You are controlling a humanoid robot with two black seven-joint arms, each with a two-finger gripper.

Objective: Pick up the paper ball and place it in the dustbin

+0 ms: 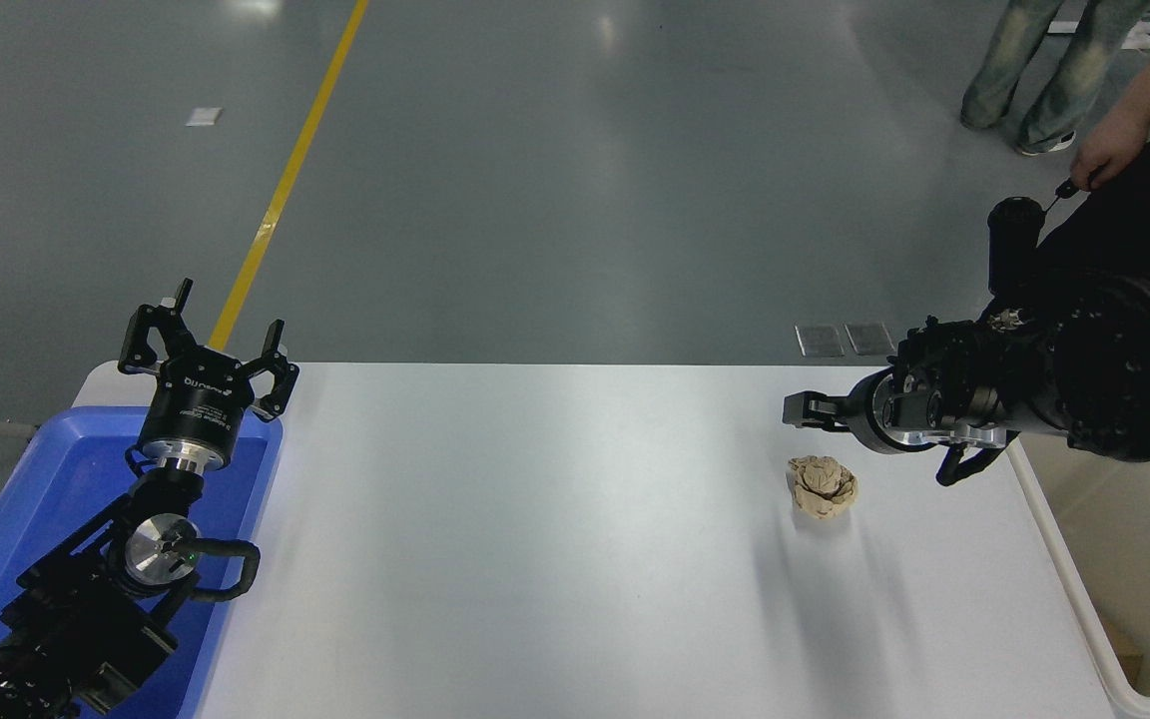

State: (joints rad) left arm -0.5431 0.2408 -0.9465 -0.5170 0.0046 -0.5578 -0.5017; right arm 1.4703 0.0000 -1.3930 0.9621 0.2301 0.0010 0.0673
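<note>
The tan crumpled paper ball (823,486) lies on the white table (535,559), right of centre. My right gripper (805,411) hangs low just above and behind the ball, pointing left and seen side-on; it is open and holds nothing. The right arm comes in from the right edge over the dustbin (1062,591), a cream bin at the table's right end whose far part the arm hides. At the lower left, my left gripper (206,345) stays parked over the blue tray, open and empty.
A blue plastic tray (26,489) sits at the table's left end under the left arm. A person's hand (1099,160) and dark clothes show at the top right behind the right arm, and another person's legs (1039,70) stand further back.
</note>
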